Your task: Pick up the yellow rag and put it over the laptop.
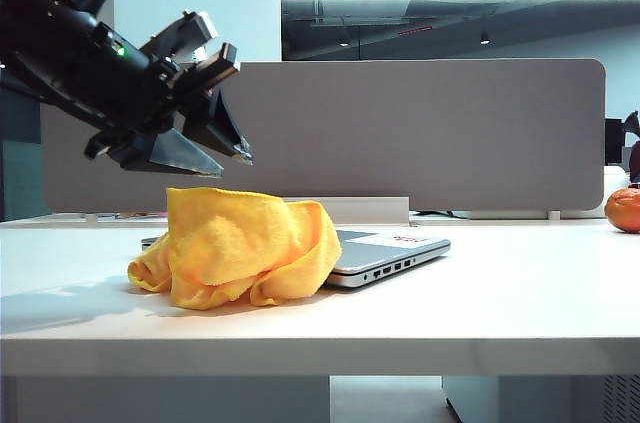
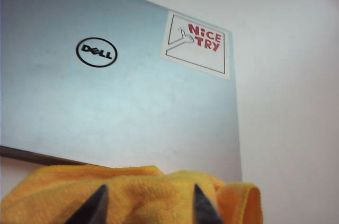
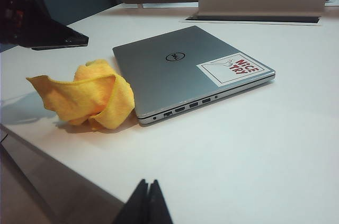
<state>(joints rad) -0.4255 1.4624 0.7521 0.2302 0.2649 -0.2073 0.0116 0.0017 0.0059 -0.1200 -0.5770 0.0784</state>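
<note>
The yellow rag (image 1: pixel 240 243) lies crumpled on the white table, against the near left corner of the laptop (image 1: pixel 385 249). The laptop is silver-grey, shut and flat, with a round logo and a white sticker with red print. My left gripper (image 1: pixel 232 161) hangs in the air just above the rag, tilted down and apart from it. In the left wrist view that gripper (image 2: pixel 149 189) stands open, with the rag (image 2: pixel 143 200) below both dark tips and the laptop lid (image 2: pixel 106 102) beyond. My right gripper (image 3: pixel 147 182) is shut and empty near the table's edge, away from the rag (image 3: pixel 87 99) and laptop (image 3: pixel 185 70).
An orange fruit (image 1: pixel 623 209) sits at the far right of the table. A grey partition (image 1: pixel 420 133) runs behind the table, with a raised white flap (image 3: pixel 259 2) at its foot. The table's front edge (image 1: pixel 320 353) is near the camera.
</note>
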